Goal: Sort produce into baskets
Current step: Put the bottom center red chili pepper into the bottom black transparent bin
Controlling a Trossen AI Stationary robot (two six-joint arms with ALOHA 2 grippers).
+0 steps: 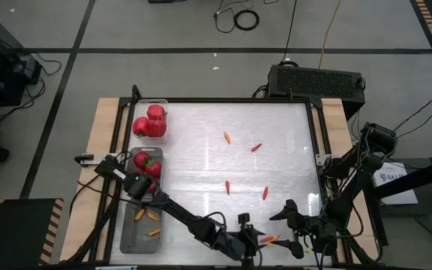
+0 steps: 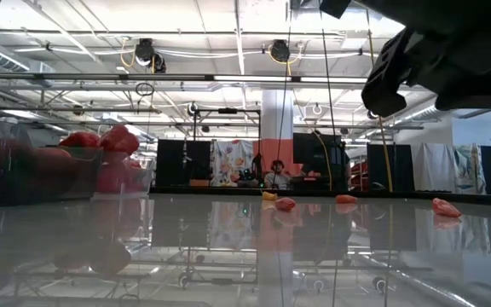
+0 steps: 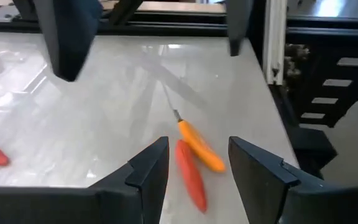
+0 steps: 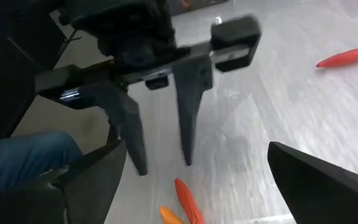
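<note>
Two small chili peppers, one orange (image 3: 201, 148) and one red (image 3: 191, 175), lie side by side on the white table near its near edge (image 1: 270, 239). My left gripper (image 3: 194, 168) is open, one finger standing on either side of the pair; I see no touch. From the front it shows in the right wrist view (image 4: 162, 163), fingers slanting down just behind the chilies (image 4: 185, 200). My right gripper (image 1: 291, 229) hovers wide open just to the right of them. A clear basket and a grey tray line the left edge: peppers (image 1: 150, 121) in the basket, tomatoes (image 1: 147, 163) and chilies (image 1: 148, 217) in the tray.
Several loose chilies lie on the middle of the table (image 1: 227, 137) (image 1: 256, 147) (image 1: 227, 186) (image 1: 265, 193). The two grippers face each other closely at the near edge. The table's black frame (image 1: 315, 150) runs along the right side. A person's leg (image 4: 30, 155) shows beyond the near edge.
</note>
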